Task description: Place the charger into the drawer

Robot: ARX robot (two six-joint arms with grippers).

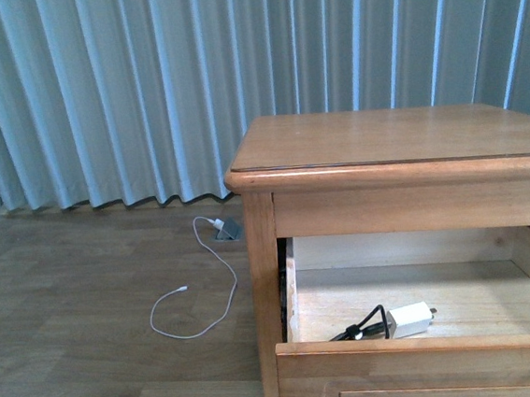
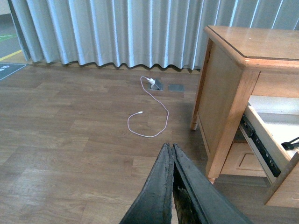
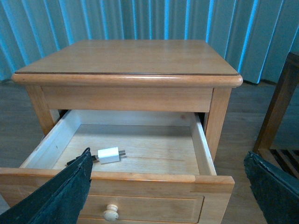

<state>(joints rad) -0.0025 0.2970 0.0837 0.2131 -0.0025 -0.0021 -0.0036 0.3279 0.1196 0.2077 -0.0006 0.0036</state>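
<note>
charger point(image 1: 410, 319): lying flat inside the pulled-out drawer point(image 1: 420, 345), near its front wall, black cable point(image 1: 362, 326) bunched beside it | right gripper point(image 3: 167, 156): hanging spread wide and empty, so placing is looking done; left gripper point(image 2: 169, 148): sitting pinched closed on nothing, idling over floor point(image 2: 70, 140)

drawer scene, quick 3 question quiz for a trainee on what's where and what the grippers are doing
1. True or false: the charger lies inside the open drawer.
2. Where is the white cable? A) on the floor B) on the cabinet top C) in the drawer
3. Fill in: the right gripper is open, and the left gripper is ____.

Key: 1 true; 2 A; 3 shut
</note>
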